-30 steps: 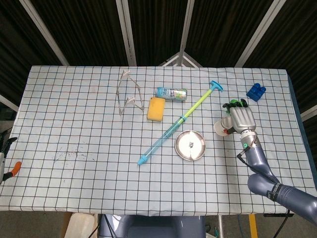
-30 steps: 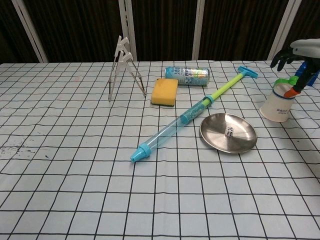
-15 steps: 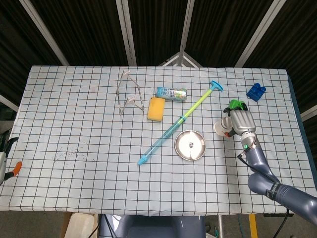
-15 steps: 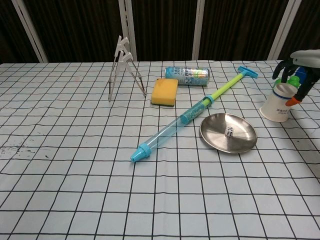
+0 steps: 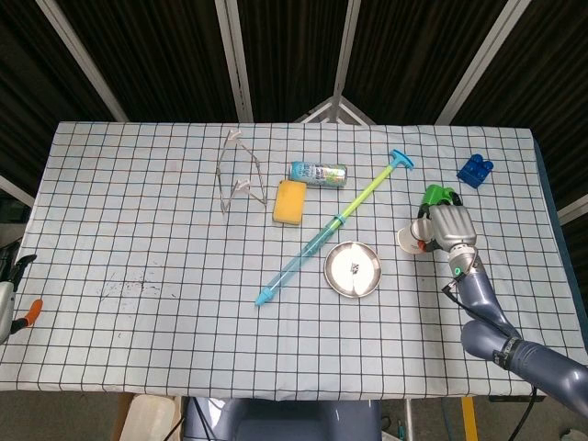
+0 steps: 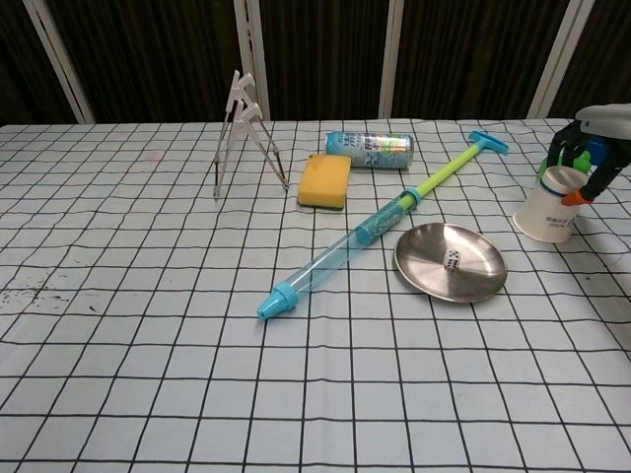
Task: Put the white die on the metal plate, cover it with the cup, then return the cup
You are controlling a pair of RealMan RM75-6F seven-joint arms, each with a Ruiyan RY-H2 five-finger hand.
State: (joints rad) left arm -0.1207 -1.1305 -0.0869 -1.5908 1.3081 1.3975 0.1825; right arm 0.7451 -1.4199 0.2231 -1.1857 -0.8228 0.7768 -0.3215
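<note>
Now the small white die (image 6: 452, 260) lies in the round metal plate (image 6: 478, 281) on the checked counter (image 6: 148, 325). Just right, the right hand (image 6: 590, 150) curls its fingers (image 6: 574, 196) around the white paper cup (image 6: 545, 211), standing upside down beside the plate.

Right robot hand (image 5: 447, 227) — arm extended forward, fingers (image 6: 562, 148) curled downward around the cup (image 6: 548, 206). Left robot hand (image 5: 9, 299) — low at the frame edge, state indeterminate.

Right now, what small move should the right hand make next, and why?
Probably close its fingers on the cup and lift it. The white die already lies on the metal plate, uncovered, and the right hand sits around the upside-down cup's top, grip unclear.
</note>
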